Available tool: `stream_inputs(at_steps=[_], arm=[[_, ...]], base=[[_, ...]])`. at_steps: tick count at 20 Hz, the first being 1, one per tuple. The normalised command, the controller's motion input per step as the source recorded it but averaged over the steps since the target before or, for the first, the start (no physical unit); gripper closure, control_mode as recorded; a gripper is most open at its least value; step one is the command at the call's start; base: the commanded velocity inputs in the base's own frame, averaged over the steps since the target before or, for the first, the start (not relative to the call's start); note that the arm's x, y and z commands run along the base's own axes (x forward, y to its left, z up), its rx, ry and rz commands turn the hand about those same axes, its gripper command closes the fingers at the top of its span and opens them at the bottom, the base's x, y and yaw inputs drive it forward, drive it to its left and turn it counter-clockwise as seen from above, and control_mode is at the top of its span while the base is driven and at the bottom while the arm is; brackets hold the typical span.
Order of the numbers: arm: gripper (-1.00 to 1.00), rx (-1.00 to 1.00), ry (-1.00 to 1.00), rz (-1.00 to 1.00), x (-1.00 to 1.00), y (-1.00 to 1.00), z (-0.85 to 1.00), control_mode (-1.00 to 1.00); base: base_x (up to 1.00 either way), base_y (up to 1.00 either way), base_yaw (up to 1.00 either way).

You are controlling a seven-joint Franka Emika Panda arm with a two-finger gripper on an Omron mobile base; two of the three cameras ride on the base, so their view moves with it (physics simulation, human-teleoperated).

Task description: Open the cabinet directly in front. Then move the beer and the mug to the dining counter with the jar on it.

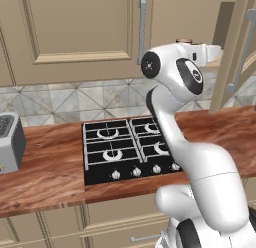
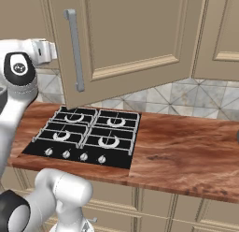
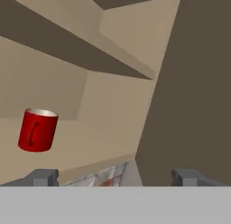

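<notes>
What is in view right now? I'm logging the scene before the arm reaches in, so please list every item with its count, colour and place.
Cabinet: one, beige; on the wall above the worktop, right-hand door swung open.
Door handles: two, silver; upright bars, one on each door.
Mug: one, red; on a shelf inside the cabinet, handle facing the hand camera.
Hob: one, black, four burners; set into the worktop.
Worktop: one, reddish-brown wood; under the cabinet.
Toaster: one, grey; far left of the worktop.
Wall tiles: grey patterned; between worktop and cabinet.
Drawers: beige; below the worktop.
Arm: one, white; raised toward the open cabinet.
Gripper: one, dark tips; open, holding nothing.
</notes>
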Motion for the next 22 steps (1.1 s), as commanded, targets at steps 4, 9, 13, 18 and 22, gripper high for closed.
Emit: stream_inputs(at_steps=[4, 9, 13, 18, 22], arm=[[-1.0, 0.0, 0.0, -0.22, 0.0, -0.73, 0.0, -1.0], [-1.0, 0.04, -0.03, -0.24, -0.14, -0.96, 0.0, -1.0], [-1.0, 0.05, -0.04, -0.29, -0.27, -1.0, 0.0, -1.0], [-1.0, 0.07, -0.06, -0.21, -0.03, -1.0, 0.0, -1.0], [-1.0, 0.17, -0.18, -0.01, 0.0, -1.0, 0.0, -1.0]], base=[[0.0, 0.0, 0.0], [0.0, 0.0, 0.0], [0.0, 0.0, 0.0], [0.0, 0.0, 0.0], [0.0, 0.0, 0.0]])
